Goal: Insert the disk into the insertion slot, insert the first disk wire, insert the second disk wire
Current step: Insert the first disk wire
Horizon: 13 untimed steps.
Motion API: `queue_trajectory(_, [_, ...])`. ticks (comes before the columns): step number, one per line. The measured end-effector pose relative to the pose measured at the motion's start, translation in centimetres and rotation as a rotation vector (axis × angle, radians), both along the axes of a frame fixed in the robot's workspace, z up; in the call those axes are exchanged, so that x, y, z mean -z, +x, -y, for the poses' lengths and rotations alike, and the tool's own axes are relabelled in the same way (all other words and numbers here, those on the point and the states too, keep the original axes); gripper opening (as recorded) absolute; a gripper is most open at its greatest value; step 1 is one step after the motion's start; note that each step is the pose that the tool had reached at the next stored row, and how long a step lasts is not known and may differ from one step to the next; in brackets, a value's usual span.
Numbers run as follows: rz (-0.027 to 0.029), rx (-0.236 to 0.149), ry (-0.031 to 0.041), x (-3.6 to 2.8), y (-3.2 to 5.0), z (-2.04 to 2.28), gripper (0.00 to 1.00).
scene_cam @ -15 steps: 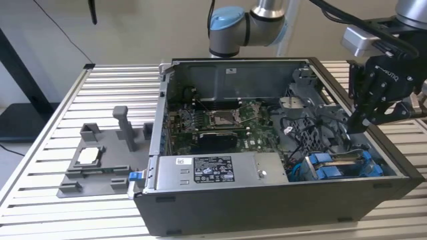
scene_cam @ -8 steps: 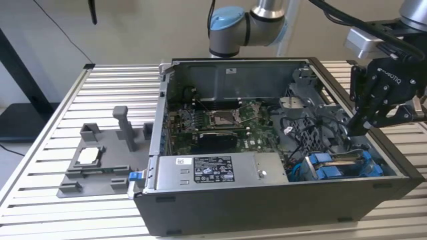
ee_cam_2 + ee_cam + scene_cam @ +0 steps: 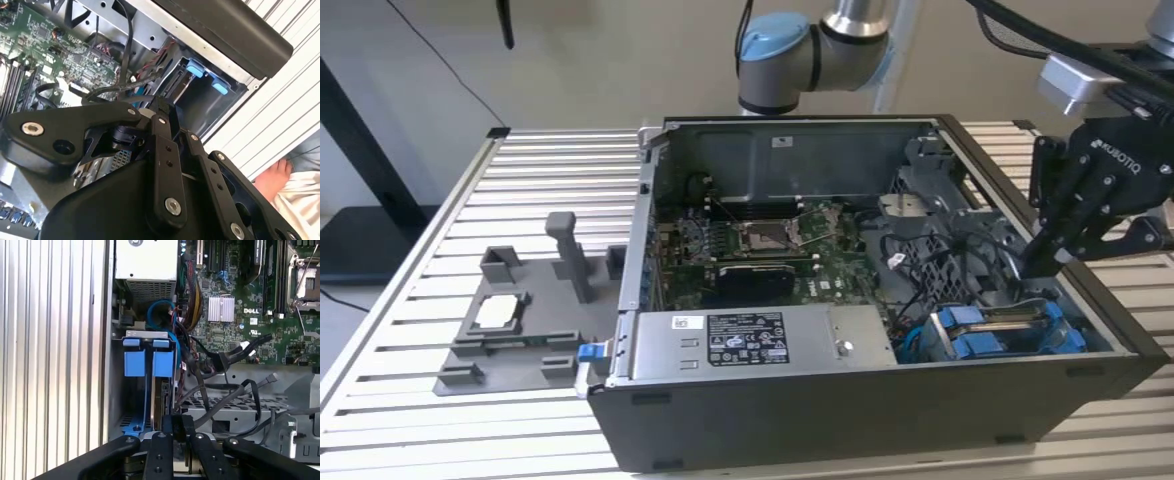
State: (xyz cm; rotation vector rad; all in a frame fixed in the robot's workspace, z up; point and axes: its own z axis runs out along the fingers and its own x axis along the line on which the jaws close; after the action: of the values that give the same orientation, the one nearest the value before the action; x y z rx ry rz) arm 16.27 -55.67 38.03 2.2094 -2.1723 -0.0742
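The disk (image 3: pixel 1010 328) sits in the insertion slot at the front right corner of the open computer case (image 3: pixel 854 420), silver between its bright blue carrier tabs. In the first wrist view the disk (image 3: pixel 162 392) stands on edge behind the blue tabs (image 3: pixel 163 362). My gripper (image 3: pixel 1042 264) hangs just above and behind that bay, fingers drawn together. Its tips (image 3: pixel 178 426) look shut; I cannot tell whether anything is pinched between them. Loose black wires (image 3: pixel 240 352) with connectors lie beside the bay. The blue tabs (image 3: pixel 196 70) also show in the second wrist view.
Inside the case are the motherboard (image 3: pixel 761 240) and a labelled power supply (image 3: pixel 734 340). A grey fixture (image 3: pixel 520 320) stands on the slatted table at the exterior view's left. The arm's base (image 3: pixel 801 50) rises behind the case. A person's hand (image 3: pixel 272 180) rests beside the table.
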Motion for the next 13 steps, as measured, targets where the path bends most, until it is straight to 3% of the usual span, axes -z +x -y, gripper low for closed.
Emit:
queue_trajectory(2, [-0.0077,0.000,-0.0034,0.10,0.25,-0.01,0.19])
queue_trajectory(5, [-0.0085,0.000,-0.0160,0.35,0.33,0.00,0.19])
queue_trajectory(10, [-0.0099,-0.001,-0.0560,0.61,0.34,-0.01,0.19])
queue_trajectory(13, [-0.0099,-0.001,-0.0616,1.06,0.34,-0.09,0.19])
